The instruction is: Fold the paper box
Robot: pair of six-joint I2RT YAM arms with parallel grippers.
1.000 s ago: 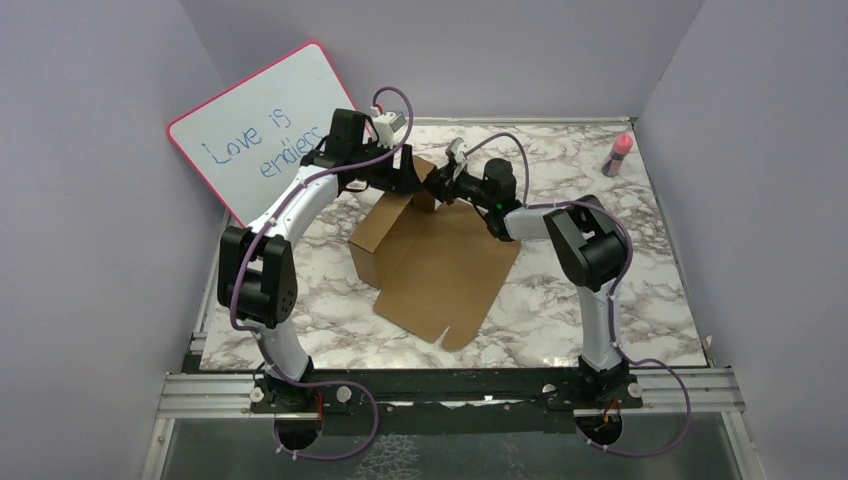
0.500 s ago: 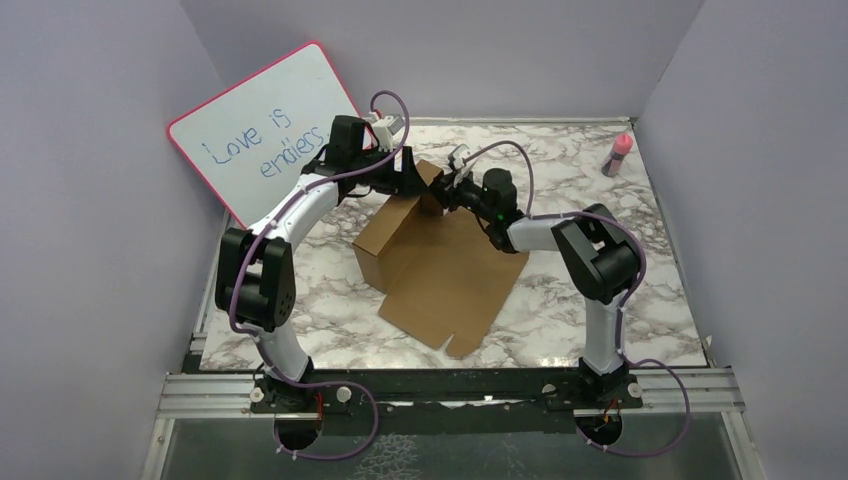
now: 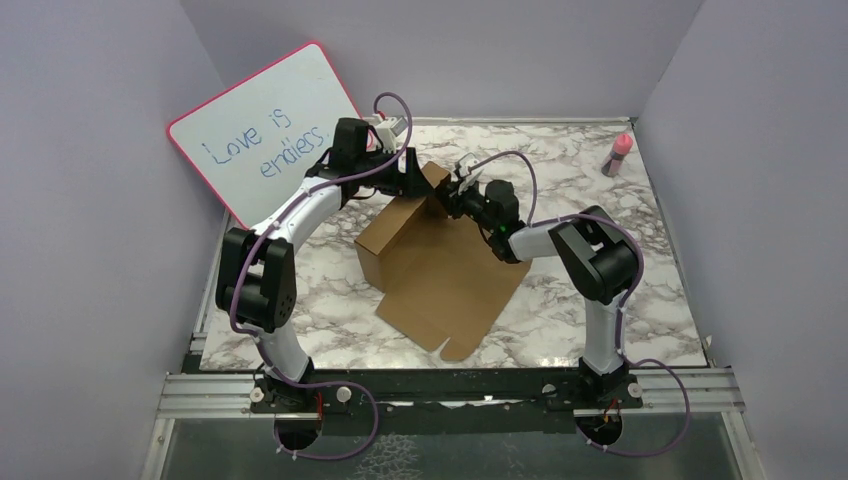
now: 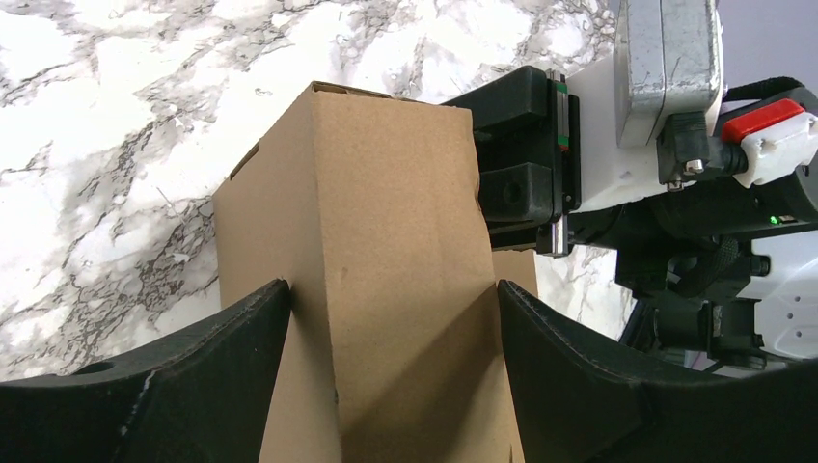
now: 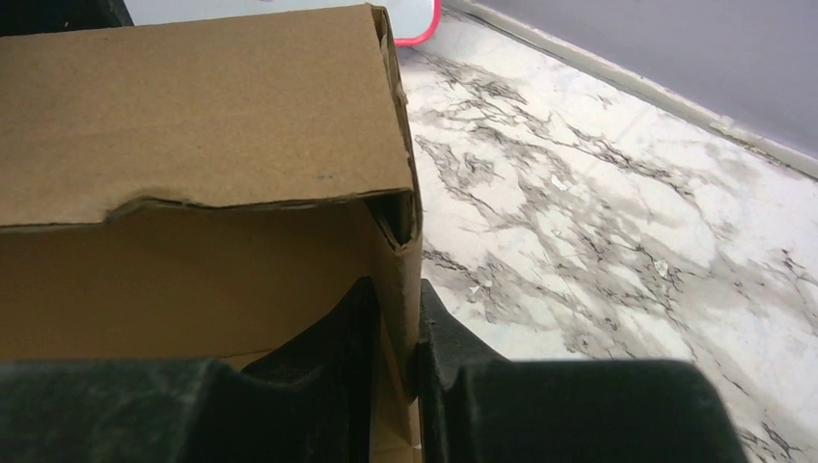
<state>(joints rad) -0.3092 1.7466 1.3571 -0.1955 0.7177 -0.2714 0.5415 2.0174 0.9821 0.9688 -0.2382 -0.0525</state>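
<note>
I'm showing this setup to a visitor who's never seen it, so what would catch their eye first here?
First, the half-folded brown paper box at the middle of the marble table, its raised part between the left gripper's open fingers and pinched at one edge by the right gripper. Next, the pink-framed whiteboard with blue handwriting, leaning at the back left.

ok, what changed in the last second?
The right gripper shifted slightly right and nearer, and the right arm bent its elbow closer to the near edge. This dragged the cardboard box a touch the same way. The left gripper followed a little. Nothing was grabbed or released: the right gripper still pinches a raised wall, and the left is still open around the folded-up side. The whiteboard and pink bottle stayed put.
</note>
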